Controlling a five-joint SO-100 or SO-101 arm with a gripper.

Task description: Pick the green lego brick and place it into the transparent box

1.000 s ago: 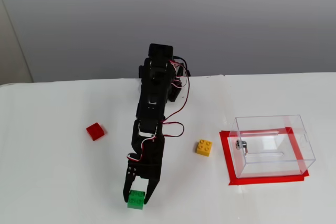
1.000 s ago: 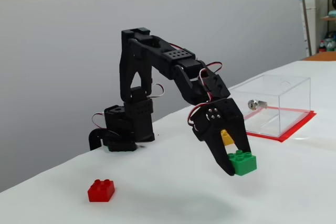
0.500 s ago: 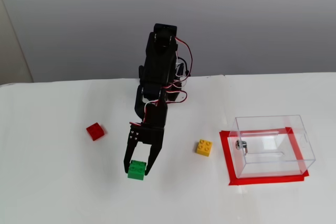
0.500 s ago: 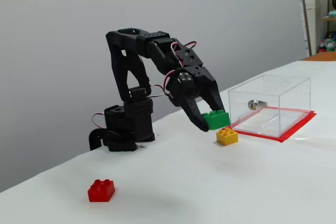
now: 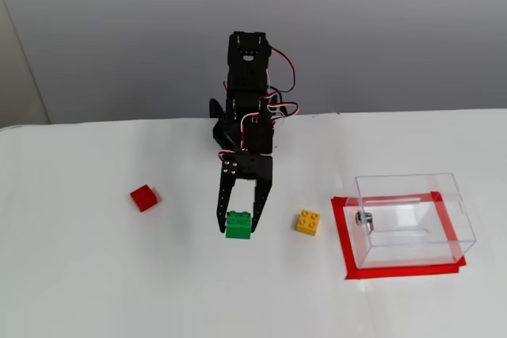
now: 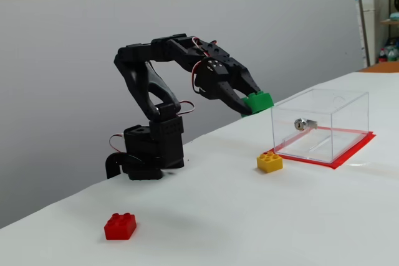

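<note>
The claw (image 5: 238, 225) grips the green brick (image 5: 238, 225) between its two fingertips, one black finger on each side of it. In a fixed view from the side, the brick (image 6: 257, 102) is held up off the table (image 6: 262, 228), at the very tip of the claw (image 6: 252, 105), with the arm (image 6: 163, 66) stretched forward from its base.

The clear box (image 5: 412, 219) stands on a red-taped patch (image 5: 400, 271), well to the right of the claw in a fixed view from above. The yellow brick (image 5: 308, 222) lies between claw and box. The red brick (image 5: 144, 197) lies to the left, well apart from the claw. In the side view the green brick hangs just beside the box's (image 6: 321, 126) near upper corner, above the yellow brick (image 6: 269, 162).
</note>
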